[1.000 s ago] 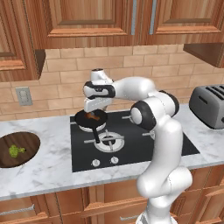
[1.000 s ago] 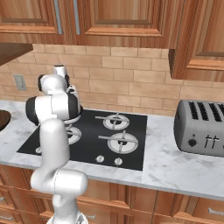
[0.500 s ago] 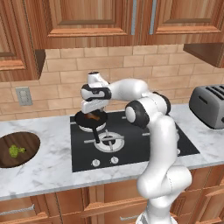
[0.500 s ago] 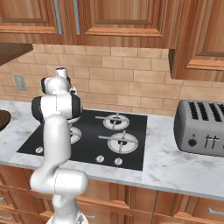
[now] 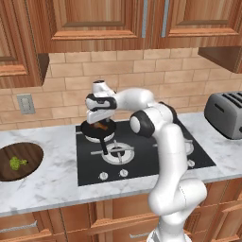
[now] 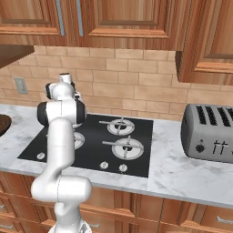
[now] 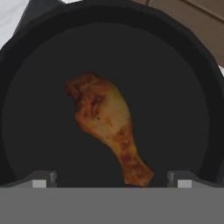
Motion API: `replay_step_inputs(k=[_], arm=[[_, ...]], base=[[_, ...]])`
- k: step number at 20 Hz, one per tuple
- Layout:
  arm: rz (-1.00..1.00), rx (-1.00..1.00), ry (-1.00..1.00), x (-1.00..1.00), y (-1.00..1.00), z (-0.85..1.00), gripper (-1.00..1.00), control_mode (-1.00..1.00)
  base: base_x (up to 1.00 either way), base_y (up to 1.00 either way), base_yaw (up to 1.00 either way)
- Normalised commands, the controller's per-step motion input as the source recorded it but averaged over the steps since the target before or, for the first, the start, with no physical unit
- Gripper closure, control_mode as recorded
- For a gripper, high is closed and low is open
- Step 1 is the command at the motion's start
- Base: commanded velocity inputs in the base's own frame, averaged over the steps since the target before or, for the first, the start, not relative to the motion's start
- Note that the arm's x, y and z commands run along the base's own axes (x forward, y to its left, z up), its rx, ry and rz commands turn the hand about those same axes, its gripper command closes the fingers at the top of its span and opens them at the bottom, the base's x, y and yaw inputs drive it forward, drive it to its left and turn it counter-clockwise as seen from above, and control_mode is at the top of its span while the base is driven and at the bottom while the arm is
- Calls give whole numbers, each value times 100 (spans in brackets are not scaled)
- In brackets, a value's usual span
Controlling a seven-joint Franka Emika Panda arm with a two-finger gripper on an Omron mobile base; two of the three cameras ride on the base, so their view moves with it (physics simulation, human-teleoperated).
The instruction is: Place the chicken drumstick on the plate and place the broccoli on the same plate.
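Observation:
The chicken drumstick point(image 7: 107, 118) is orange-brown and lies in a black frying pan point(image 7: 213, 109), thick end toward the top left in the hand view. My gripper point(image 7: 111, 181) hangs straight over it, open, one fingertip on either side of the thin end and nothing between them. From the left base view, the gripper point(image 5: 99, 121) points down just above the drumstick point(image 5: 99, 126) in the pan point(image 5: 85, 129) on the rear left burner. The broccoli point(image 5: 17, 163) is a small yellow-green floret on a dark round wooden board point(image 5: 29, 152) at the far left. The plate is out of view.
A black stovetop point(image 5: 142, 156) sits in the marble counter point(image 5: 52, 184), with knobs along its front edge. A silver toaster point(image 5: 226, 113) stands at the right end, also seen as the toaster point(image 6: 208, 134). A brick wall and wooden cabinets rise behind.
The hand has shifted slightly left and settled lower over the pan. The jaws have stayed open, and the drumstick and broccoli have not moved.

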Motion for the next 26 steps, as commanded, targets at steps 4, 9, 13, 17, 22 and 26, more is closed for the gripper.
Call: replay_step_inputs(k=[4, 9, 13, 17, 22, 26], arm=[[0, 0, 0, 21, 0, -20, -100, -100], [0, 0, 0, 12, 0, -17, -100, -100], [0, 0, 0, 3, 1, -18, -100, -100], [0, 0, 0, 0, 1, -15, -100, -100], [0, 0, 0, 0, 0, -16, -100, -100], [0, 0, 0, 0, 3, -18, -100, -100]], base=[[0, 0, 0], [0, 0, 0], [0, 0, 0], [0, 0, 0], [0, 0, 0], [0, 0, 0]])
